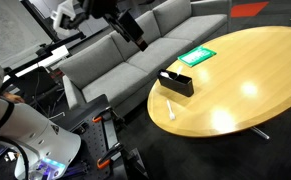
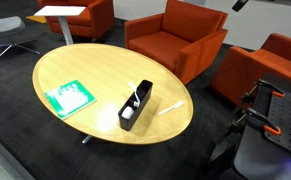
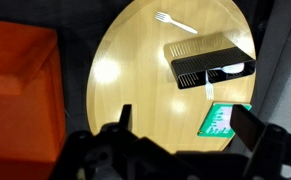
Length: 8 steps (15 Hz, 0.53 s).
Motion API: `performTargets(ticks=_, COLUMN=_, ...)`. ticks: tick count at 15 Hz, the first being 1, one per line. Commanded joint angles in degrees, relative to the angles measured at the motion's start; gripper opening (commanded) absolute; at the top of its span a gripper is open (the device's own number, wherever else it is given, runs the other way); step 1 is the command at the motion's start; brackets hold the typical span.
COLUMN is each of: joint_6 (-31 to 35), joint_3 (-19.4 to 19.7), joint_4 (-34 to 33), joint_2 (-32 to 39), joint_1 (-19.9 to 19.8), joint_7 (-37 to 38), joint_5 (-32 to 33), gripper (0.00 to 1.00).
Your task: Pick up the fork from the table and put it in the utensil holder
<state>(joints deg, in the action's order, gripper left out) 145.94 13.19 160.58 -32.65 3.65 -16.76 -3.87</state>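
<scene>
Arm (image 1: 85, 12) is raised high and reaches out toward the large round table with the glossy light-wood top (image 1: 245, 75). In an exterior view the black gripper (image 1: 135, 32) hangs at the arm's end, tilted down toward the table, well above everything. In another exterior view only a sliver of the arm (image 2: 243, 4) shows at the top edge.

Wrist view: I look down on the table from height. The two dark fingers (image 3: 125, 118) come in from the bottom of the picture and stand wide apart. Nothing is between them and they touch nothing. Hand empty, fully spread as far as I can see.

The small pale thin fork (image 3: 175, 21) lies flat on the tabletop near the rim, at the top of the wrist view. It is beside the low black oblong box-shaped utensil holder (image 3: 210, 60) but apart from it, not touching. In both exterior views the fork (image 2: 170, 104) sits alone on bare wood, between the holder and the table edge.

Holder stands on the table, open side up. Something pale shows inside at one end (image 2: 130, 114); I cannot tell what it is.

A flat green-and-white rectangular card (image 2: 70, 96) lies on the table on the holder's far side from the fork, well apart from both. Orange armchairs (image 2: 175, 35) stand around the table.
</scene>
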Motion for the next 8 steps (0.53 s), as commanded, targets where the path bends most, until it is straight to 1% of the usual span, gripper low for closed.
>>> performTargets(ticks=1, joint_6=12.2, joint_3=-1.1, joint_4=0.0, joint_2=10.2, joint_1=5.0, joint_7=-4.8, joint_5=-1.4, gripper=1.0)
performTargets(ticks=2, joint_6=15.9, joint_3=-0.7, joint_4=0.0, joint_2=13.2, joint_1=6.9, joint_7=-6.5, joint_5=-2.0, gripper=1.0)
performTargets(ticks=4, joint_6=22.3, joint_3=-0.1, joint_4=0.1, joint_2=19.8, joint_1=9.5, joint_7=-9.0, joint_5=-2.8, gripper=1.0)
performTargets(ticks=6, joint_6=28.0, joint_3=-0.8, joint_4=0.2, joint_2=26.1, joint_1=10.0, joint_7=-9.8, joint_5=-3.5, gripper=1.0)
performTargets(ticks=7, joint_6=30.5, joint_3=-0.4, joint_4=0.2, joint_2=29.4, joint_1=10.7, joint_7=-8.7, joint_5=-3.4, gripper=1.0)
performTargets(ticks=8, joint_6=25.4, joint_3=-0.9, joint_4=0.2, joint_2=23.7, joint_1=9.6, joint_7=-7.6, joint_5=-2.3, gripper=1.0)
